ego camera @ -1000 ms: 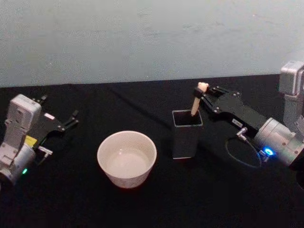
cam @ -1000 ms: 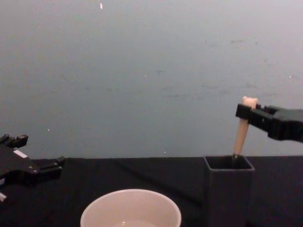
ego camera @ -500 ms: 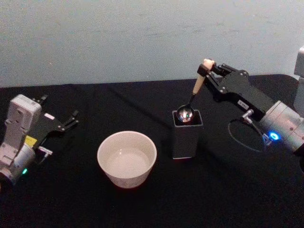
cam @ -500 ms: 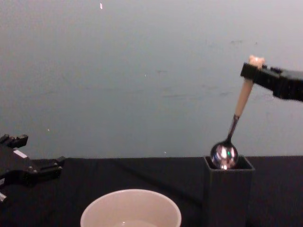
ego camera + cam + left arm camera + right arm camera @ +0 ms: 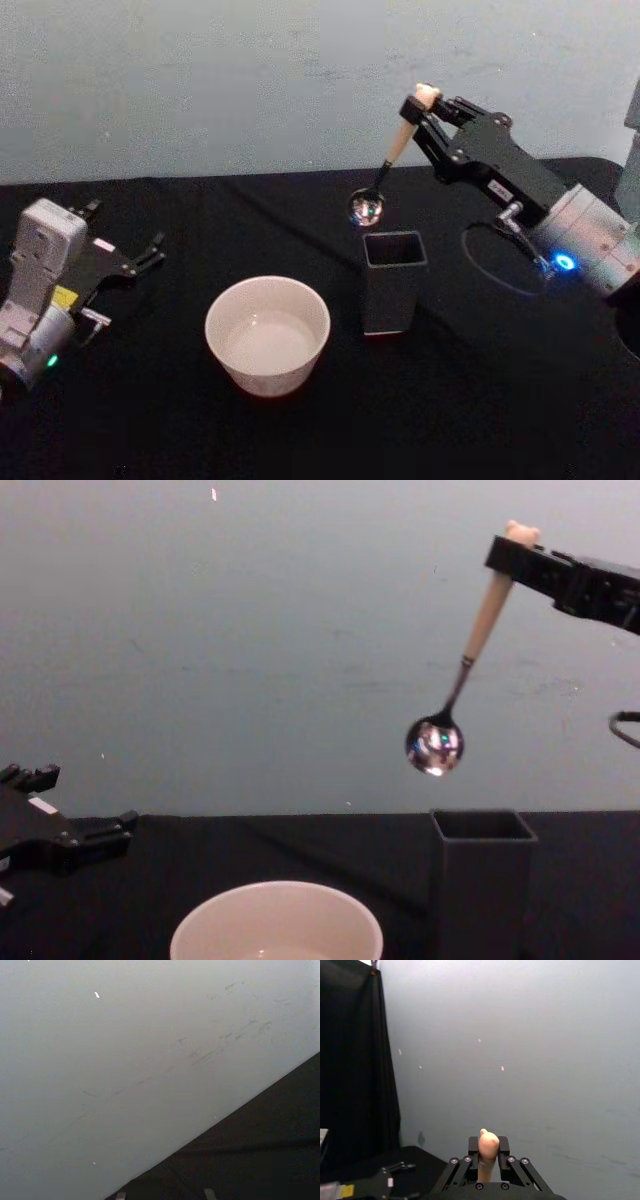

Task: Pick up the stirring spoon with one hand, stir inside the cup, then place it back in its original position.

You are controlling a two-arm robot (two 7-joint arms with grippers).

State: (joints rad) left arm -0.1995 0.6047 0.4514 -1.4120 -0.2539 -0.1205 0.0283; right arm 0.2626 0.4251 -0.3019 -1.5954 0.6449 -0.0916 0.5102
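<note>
stirring spoon [image 5: 384, 172] hangs tilted in the head view, clear above the dark holder [image 5: 392, 283], its bear-head end pinched by the right hand [image 5: 420, 103]; the left hand [image 5: 140, 255] rests spread at the left of the worktop [image 5: 480, 400]. right wrist view: fingers [image 5: 473, 1145] clamp the beige handle. chest view: the shiny bowl dangles over the holder's left wall, right of the cup [image 5: 276, 920]. it looks light, stiff, slick; a high handle grip suits it.

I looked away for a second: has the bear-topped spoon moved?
Yes. The stirring spoon rose: its bowl, earlier inside the dark holder, now hangs above the rim, held by the right tool. Left tool sits parked.
</note>
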